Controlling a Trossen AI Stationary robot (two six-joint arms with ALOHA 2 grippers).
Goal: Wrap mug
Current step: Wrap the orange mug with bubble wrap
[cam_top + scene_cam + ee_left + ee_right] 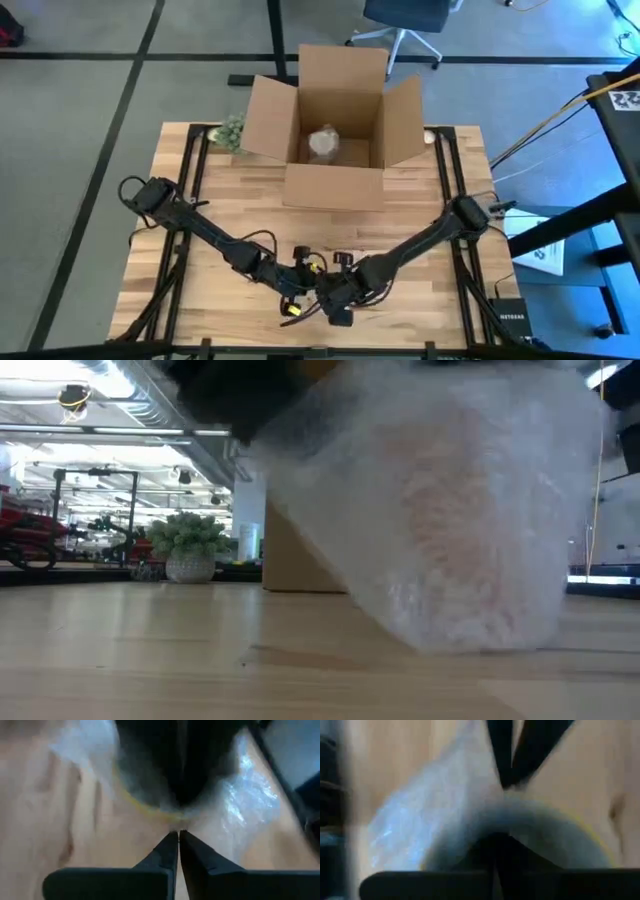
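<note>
The mug is a dark shape with a yellow rim, wrapped in clear bubble wrap. The bundle stands tilted close to the low camera, one lower corner on the wooden table. My left gripper and right gripper meet over it near the table's near edge. The left fingertips are shut at the bundle. The right gripper's fingers come at the same spot from the opposite side. My left gripper has its shut fingertips on the bubble wrap right at the mug's yellow rim; one layer or several, I cannot tell. My right gripper's fingers close in on the wrapped mug, but the bundle itself hides the place of contact.
An open cardboard box stands at the table's far middle with a wrapped item inside. A small potted plant sits at the far left corner. Bare wood lies between the box and the grippers.
</note>
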